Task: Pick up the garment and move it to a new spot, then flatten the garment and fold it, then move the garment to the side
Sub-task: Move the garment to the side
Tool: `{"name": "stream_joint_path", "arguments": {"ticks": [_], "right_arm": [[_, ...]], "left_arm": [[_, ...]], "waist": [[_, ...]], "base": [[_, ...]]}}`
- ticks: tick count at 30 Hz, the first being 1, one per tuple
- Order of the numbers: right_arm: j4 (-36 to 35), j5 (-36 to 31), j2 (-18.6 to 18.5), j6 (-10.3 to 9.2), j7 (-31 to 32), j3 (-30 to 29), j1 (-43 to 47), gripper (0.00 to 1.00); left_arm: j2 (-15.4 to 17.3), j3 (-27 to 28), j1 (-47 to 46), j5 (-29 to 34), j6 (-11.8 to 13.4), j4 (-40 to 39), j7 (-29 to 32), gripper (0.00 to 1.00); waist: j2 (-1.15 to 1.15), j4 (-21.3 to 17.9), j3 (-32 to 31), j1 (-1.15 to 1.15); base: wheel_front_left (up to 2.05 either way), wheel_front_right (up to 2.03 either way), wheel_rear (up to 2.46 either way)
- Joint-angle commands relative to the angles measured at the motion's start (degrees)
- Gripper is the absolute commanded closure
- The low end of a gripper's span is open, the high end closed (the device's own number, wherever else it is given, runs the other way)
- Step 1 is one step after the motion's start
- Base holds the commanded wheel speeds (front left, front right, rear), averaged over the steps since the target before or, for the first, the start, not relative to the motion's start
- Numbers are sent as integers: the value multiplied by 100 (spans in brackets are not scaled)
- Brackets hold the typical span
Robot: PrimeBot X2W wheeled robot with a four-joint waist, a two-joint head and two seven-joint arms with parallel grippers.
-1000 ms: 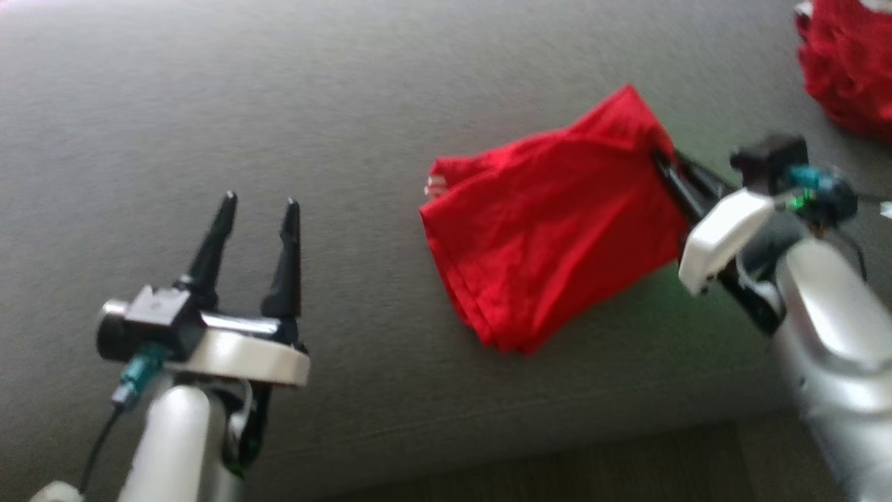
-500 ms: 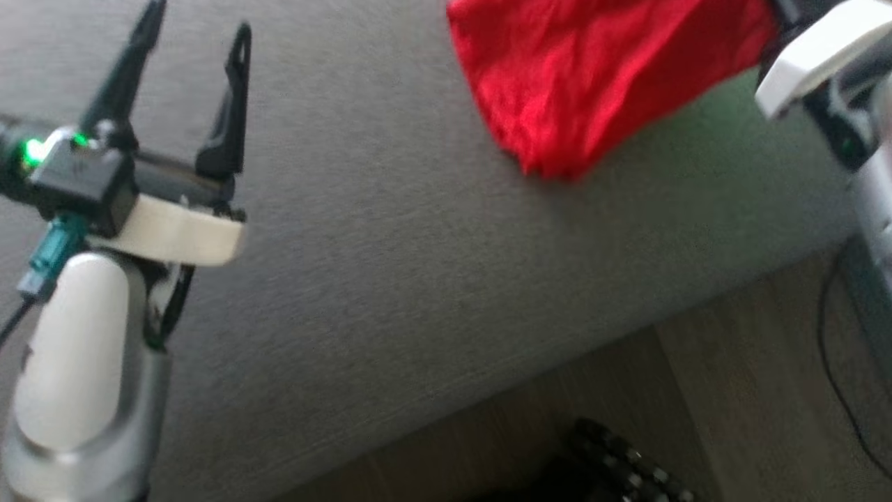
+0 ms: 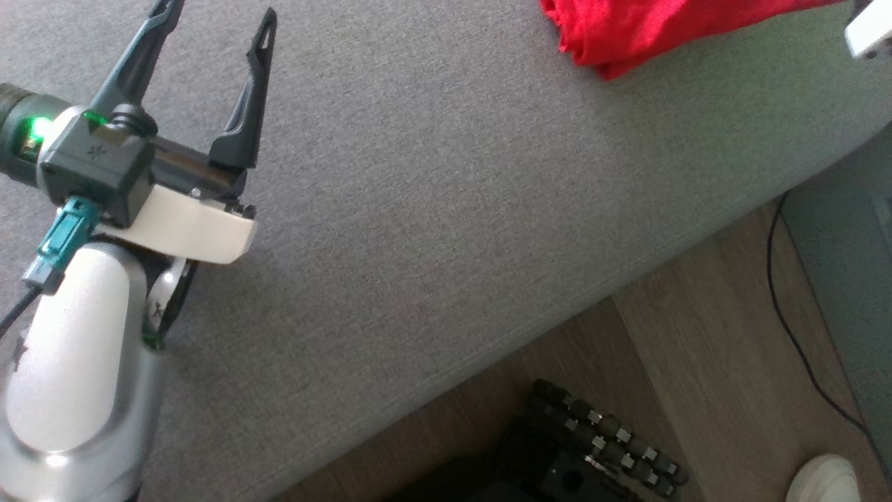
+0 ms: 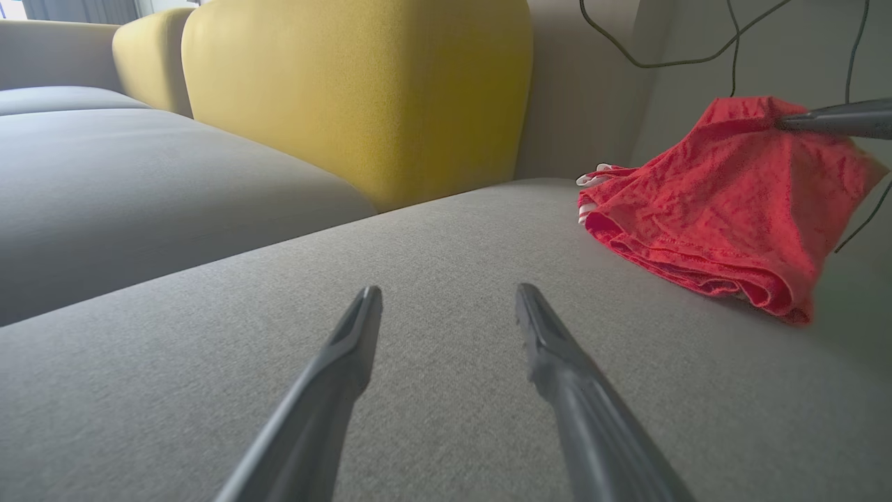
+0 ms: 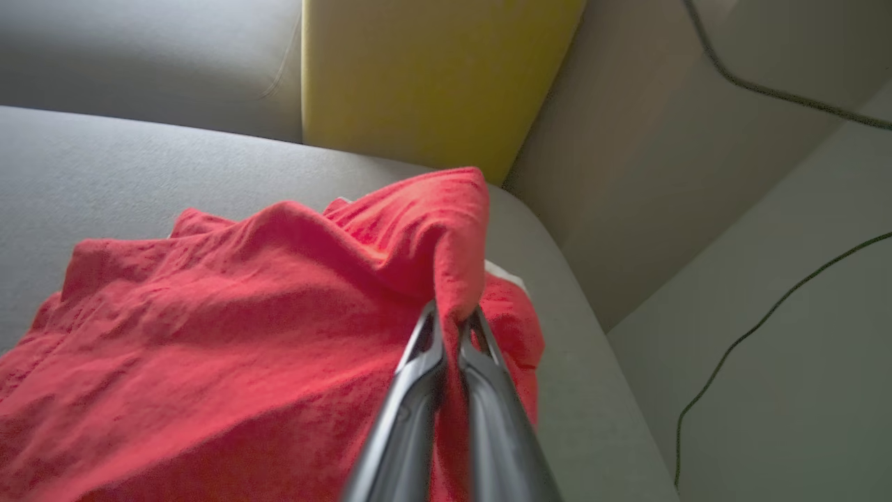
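**While the right tool pinches the folded garment: a late stage of the task**

As the right wrist view shows, the right tool [image 5: 454, 314] has its two fingers pressed together on a raised fold of the red garment [image 5: 230, 328], pinching the cloth just below the centre of the frame. The pinched edge stands up in a peak, while the rest of the cloth lies on the grey sofa seat [image 5: 104, 146]. In the left wrist view the garment sits at the right of the frame as a compact packet with several stacked hems along its lower edge. It lies close to the seat's far corner and near a yellow cushion [image 4: 348, 90]. The head view catches the garment's lower corner at the top edge, right of centre. The left tool [image 3: 217, 14], at the upper left of the head view, is spread wide and holds nothing. It hovers over bare seat fabric, well apart from the garment. Wooden floor [image 3: 697, 362] occupies the lower right.

Progress, as a judgement: the layered packet suggests that relocating, flattening and folding are done. The step in hand would then be the last one, moving the garment to the side. What is left is to bring the packet to rest flat there, part the right tool's fingers and draw the arm clear. Carrying the packet by a single edge may let the layers sag open.
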Motion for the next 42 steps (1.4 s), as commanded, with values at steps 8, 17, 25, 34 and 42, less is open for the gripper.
{"name": "stream_joint_path", "arguments": {"ticks": [8, 17, 25, 34, 42], "right_arm": [[-425, -456, -122, -3, -56, -851, 56, 100], [-363, -899, 171, -3, -57, -1193, 181, 0], [-610, -1164, 233, -3, -57, -1315, 123, 0], [-1371, -1259, 405, -3, -5, -828, 440, 0], [-2405, -1007, 544, -3, 231, -388, 1526, 0]], "left_arm": [[197, 144, 49, -49, 55, -375, 118, 0], [153, -6, 112, -70, 82, -402, 172, 0], [52, -70, 181, -177, 137, -195, -32, 0], [-454, -149, 257, -457, 312, 426, -722, 0], [-837, 91, 722, -738, 511, 728, -914, 0]], "waist": [[0, -108, 48, 0], [0, -165, 61, 0], [0, 2, -186, 0], [0, 708, -1014, 0], [0, 1605, -1988, 0]], "base": [[0, 0, 0], [0, 0, 0], [0, 0, 0], [0, 0, 0], [0, 0, 0]]}}
